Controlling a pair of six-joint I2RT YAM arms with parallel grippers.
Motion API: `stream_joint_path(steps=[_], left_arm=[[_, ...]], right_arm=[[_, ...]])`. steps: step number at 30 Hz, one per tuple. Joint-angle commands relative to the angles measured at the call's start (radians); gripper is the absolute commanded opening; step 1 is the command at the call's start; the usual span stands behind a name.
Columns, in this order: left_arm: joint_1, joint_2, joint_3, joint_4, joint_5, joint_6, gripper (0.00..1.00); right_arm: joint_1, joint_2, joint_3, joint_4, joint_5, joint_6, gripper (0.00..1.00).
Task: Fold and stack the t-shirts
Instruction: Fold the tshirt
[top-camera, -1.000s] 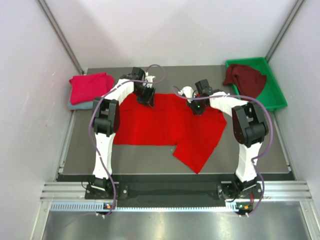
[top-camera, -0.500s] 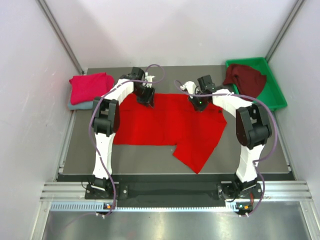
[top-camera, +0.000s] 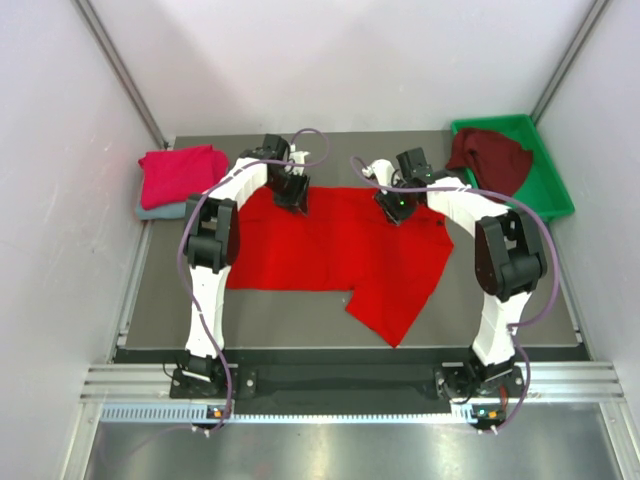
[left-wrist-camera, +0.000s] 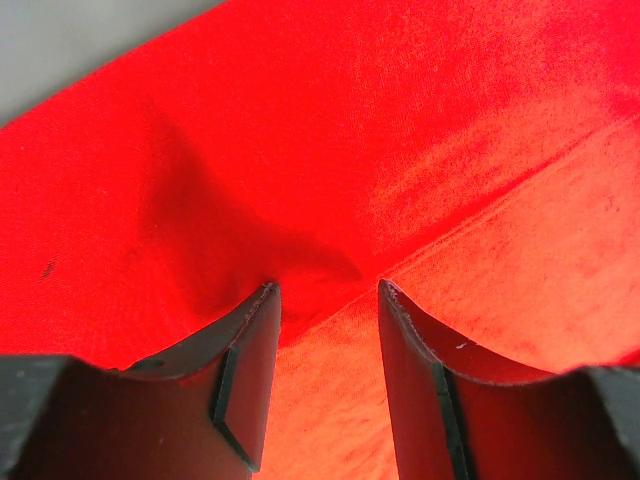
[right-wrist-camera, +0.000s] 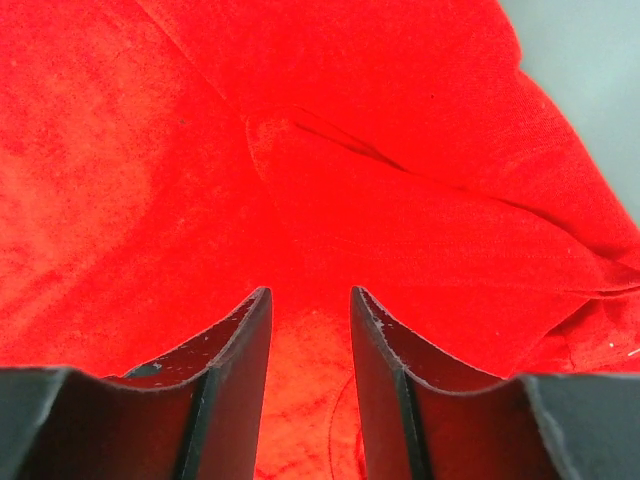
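A bright red t-shirt (top-camera: 330, 255) lies spread flat in the middle of the table, one lower corner hanging toward the near edge. My left gripper (top-camera: 293, 200) stands over its far left edge. Seen from the left wrist, that gripper (left-wrist-camera: 326, 287) is open, tips down on the red cloth (left-wrist-camera: 400, 120) beside a hem line. My right gripper (top-camera: 397, 212) is at the shirt's far right part. Its wrist view shows the gripper (right-wrist-camera: 309, 291) open over wrinkled red cloth (right-wrist-camera: 150, 150), nothing pinched.
At the far left a folded crimson-pink t-shirt (top-camera: 182, 175) rests on a grey-blue one (top-camera: 150, 211). A dark maroon t-shirt (top-camera: 490, 155) lies crumpled in the green tray (top-camera: 555, 195) at the far right. Walls close in both sides.
My right gripper has shifted slightly toward the far side and its jaws have come apart, letting go of the red cloth. The left arm has not moved.
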Motion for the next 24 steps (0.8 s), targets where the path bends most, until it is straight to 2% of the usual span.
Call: stream_joint_path(steps=[1, 24], left_arm=[[0.000, 0.006, -0.025, 0.017, 0.007, -0.001, 0.49], [-0.003, 0.002, -0.035, 0.017, -0.011, -0.003, 0.49]], right_arm=[[-0.001, 0.000, 0.027, 0.015, 0.009, 0.003, 0.38], [-0.001, 0.104, 0.079, 0.025, -0.020, 0.010, 0.30]])
